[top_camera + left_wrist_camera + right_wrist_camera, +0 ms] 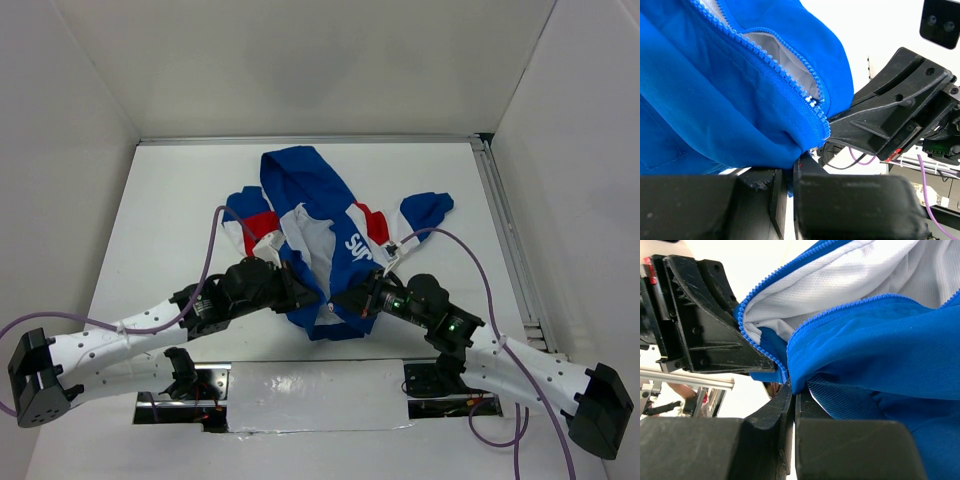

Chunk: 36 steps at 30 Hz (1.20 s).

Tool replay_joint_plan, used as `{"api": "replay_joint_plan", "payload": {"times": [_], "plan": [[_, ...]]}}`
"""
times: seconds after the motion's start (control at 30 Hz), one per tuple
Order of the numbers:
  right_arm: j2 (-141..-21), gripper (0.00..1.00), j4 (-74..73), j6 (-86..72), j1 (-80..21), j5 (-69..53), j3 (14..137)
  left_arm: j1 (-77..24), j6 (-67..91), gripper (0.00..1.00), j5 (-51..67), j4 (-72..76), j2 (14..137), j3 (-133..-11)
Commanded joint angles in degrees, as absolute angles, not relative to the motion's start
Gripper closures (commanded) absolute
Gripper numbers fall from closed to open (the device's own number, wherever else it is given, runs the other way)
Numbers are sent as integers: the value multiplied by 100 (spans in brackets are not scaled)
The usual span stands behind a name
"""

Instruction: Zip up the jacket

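The small royal-blue jacket (pixel 320 225) with red and white panels and white lettering lies on the white table, hood toward the back, front open with white lining showing. My left gripper (pixel 312 291) is shut on the jacket's bottom hem at the left zipper edge (pixel 790 165). My right gripper (pixel 350 300) is shut on the hem at the right zipper edge (pixel 792 385). The two grippers face each other closely at the bottom of the blue zipper teeth (pixel 815 107). The slider is not visible.
The white table (pixel 170 230) is walled by white panels at left, back and right. A metal rail (pixel 510 250) runs along the right edge. Purple cables (pixel 215 240) loop over the jacket sleeves. The arm bases sit at the near edge.
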<state>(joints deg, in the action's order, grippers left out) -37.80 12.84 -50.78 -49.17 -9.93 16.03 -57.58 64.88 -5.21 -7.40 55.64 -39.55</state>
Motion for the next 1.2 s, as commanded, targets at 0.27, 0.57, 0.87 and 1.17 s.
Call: {"api": "replay_joint_plan", "payload": {"times": [0.27,0.57,0.87,1.17], "plan": [[-3894,100,1740,-5010,-4895,-1090,1723,-5783,6399,100,-475,-475,5643,-4236],[-3867,100,1854,-5036,-4887,-958,1705,-5783,6346,100,-387,-387,5651,-4210],[-3832,100,1907,-5045,-4896,-870,1679,-5792,6311,100,-343,-334,5678,-4219],[-3797,100,2038,-5159,-4887,-668,1591,-5792,6223,100,-159,-176,5643,-4148]]}}
